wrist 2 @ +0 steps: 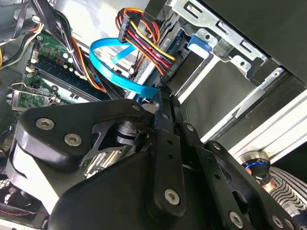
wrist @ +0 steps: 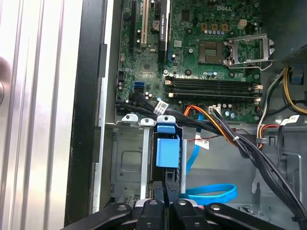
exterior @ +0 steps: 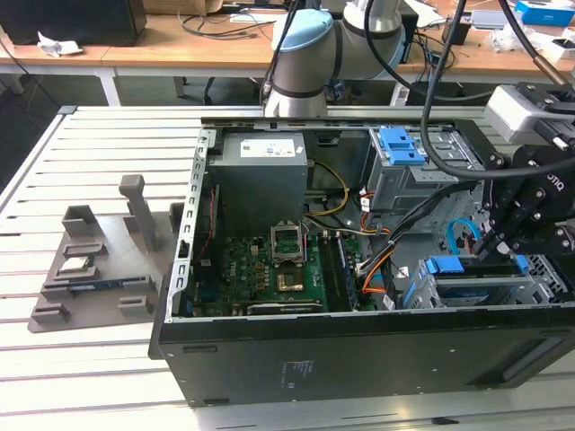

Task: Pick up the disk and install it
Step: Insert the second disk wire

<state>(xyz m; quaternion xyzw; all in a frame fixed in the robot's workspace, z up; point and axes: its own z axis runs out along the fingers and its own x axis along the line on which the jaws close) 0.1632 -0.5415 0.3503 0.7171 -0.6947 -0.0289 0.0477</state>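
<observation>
**Seating the disk in the drive cage: install step under way, not confirmed complete**

You are working at the install stage, in my judgement. The pick-up looks done: the disk (wrist: pixel 168 151) is sitting edge-on in a slot of the grey drive cage (wrist: pixel 125 158), with its blue carrier tab facing the arm. In the exterior view the disk (exterior: pixel 446 266) is lying in the cage (exterior: pixel 467 292) at that view's right end of the open computer case (exterior: pixel 359 359), well apart from the power-supply box (exterior: pixel 262 180) and from the empty blue bracket (exterior: pixel 402 144) in the upper bay.

You are holding the gripper (wrist: pixel 168 189) right at the disk's near edge. Its jaws are standing closed, finger against finger, with no gap showing in either wrist view and nothing visible between them. It is therefore not clamping the disk. It appears to be bearing on the carrier's end with its closed tips, though I cannot tell whether they are actually touching it. In the second wrist view the gripper (wrist 2: pixel 163 93) is pointing into the cage just beside the looped blue data cable (wrist 2: pixel 115 67).

You are not yet showing me a latched carrier, and how deep the disk is sitting is hidden. Finishing the seating is calling for a straight push along the slot, kept square to the rails. The push also has to stay clear of the blue data cable (wrist: pixel 211 194) and the black wire bundle (wrist: pixel 249 148) crossing nearby, since either could snag.
</observation>
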